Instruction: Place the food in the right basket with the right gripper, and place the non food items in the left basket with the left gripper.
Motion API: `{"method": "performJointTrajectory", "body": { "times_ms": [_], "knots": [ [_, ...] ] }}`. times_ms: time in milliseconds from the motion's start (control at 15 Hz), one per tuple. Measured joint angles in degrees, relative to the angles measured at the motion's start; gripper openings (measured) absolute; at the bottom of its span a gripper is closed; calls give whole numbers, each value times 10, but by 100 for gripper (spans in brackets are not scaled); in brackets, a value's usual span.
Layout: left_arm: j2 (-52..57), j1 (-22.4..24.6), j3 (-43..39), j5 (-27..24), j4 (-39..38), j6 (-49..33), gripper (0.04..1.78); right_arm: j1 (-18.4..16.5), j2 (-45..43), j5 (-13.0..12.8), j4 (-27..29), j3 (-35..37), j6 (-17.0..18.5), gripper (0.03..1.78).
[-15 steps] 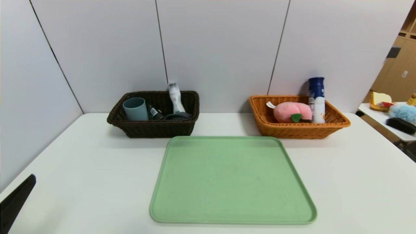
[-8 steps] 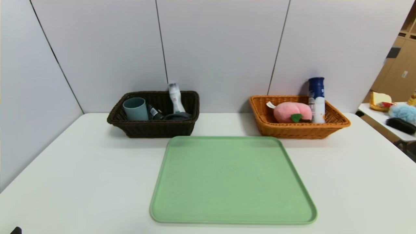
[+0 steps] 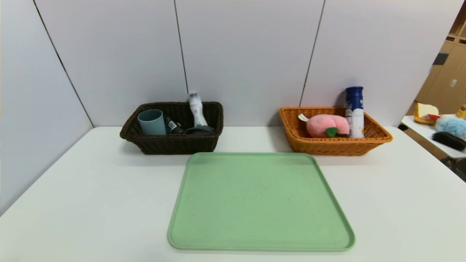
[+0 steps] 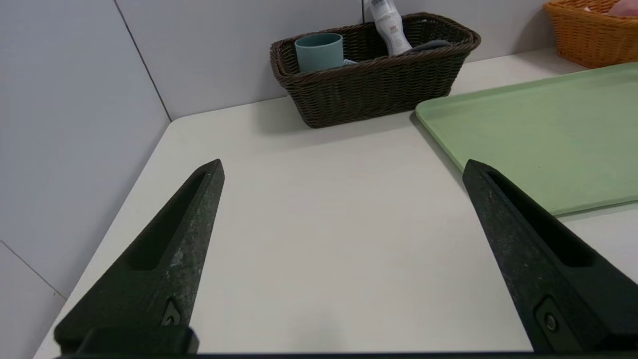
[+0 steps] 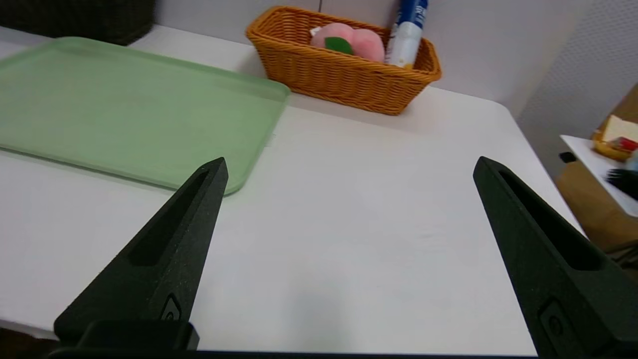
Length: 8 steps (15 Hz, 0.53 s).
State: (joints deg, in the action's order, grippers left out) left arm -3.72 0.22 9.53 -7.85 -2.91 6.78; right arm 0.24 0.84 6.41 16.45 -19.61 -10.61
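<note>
Looking at the flat pale green plastic tray point(image 3: 260, 202) in the middle of the white table point(image 3: 91, 203), there's nothing on it, so I'd say the sort is basically finished and no reach is really called for. The non-food stuff sits in the dark brown woven wicker basket point(image 3: 171, 143) at the back left: a grey-blue plastic cup point(image 3: 151, 122), a slim white bottle with a grey cap point(image 3: 196, 109) leaning upright, a black squeeze tube point(image 3: 173, 126) and a folded dark grey cloth point(image 3: 199, 130). The food is in the orange-tan woven wicker basket point(image 3: 333, 145) at the back right: a pink plush peach with a green leaf point(image 3: 327, 126) and a tall white bottle with a navy cap point(image 3: 354, 111) standing just beside it. Each basket lies well ahead of its own arm, across bare table. The left gripper point(image 4: 344, 167) hangs well above the near left part of the table, pointing toward the dark basket, jaws spread wide with nothing in them. The right gripper point(image 5: 349, 164) does the same on the near right side, facing the orange basket, also wide apart and empty. Neither one shows in the head view.
</note>
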Motion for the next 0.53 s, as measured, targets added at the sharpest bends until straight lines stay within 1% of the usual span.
{"method": "performJointTrajectory", "body": {
  "times_ms": [67, 200, 533],
  "knots": [
    [12, 0, -5, -8, 9, 1, 169, 0, -3, -20, -11, 14, -3, 170],
    [27, -1, -20, -12, 9, 1, 169, 0, -7, -45, -46, 46, -6, 170],
    [37, -1, -80, -10, -23, 6, 169, 0, -9, -67, -174, 160, -57, 170]
  ]
}}
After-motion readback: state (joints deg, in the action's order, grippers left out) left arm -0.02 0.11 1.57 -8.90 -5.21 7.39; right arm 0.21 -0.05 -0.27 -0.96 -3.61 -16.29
